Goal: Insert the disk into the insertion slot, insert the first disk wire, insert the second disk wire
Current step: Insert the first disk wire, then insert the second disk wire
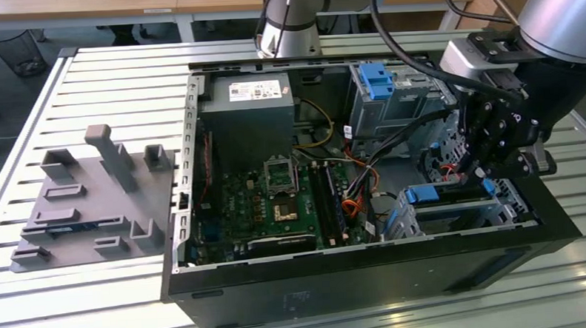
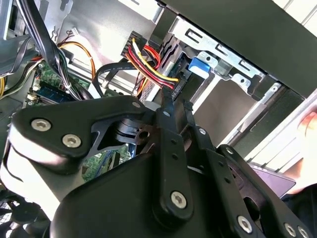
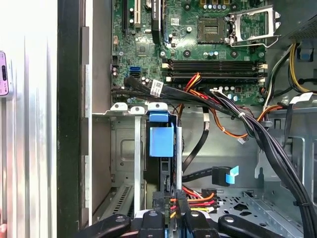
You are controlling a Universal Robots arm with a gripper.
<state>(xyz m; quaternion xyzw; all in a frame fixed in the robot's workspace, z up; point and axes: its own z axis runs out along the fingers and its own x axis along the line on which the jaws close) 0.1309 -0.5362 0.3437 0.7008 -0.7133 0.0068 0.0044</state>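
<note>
Fig. 1 | disk point(image 3: 161, 141) seated in insertion slot point(image 3: 124, 148) | we judge gripper point(image 2: 176, 99) part open at disk wire point(image 2: 151, 67), plug aligned toward disk's rear.

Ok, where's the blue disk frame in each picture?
Exterior view: blue disk frame in the low silver cage, by the gripper.
First wrist view: frame just beyond the gripper, which is part open at a wire plug.
Second wrist view: frame beyond the gripper.
Shared landmark: the gripper.

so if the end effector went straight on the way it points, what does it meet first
Probably the disk in the metal slot: the open fingers of the end effector would touch its back edge first, though depth is unclear.
</note>
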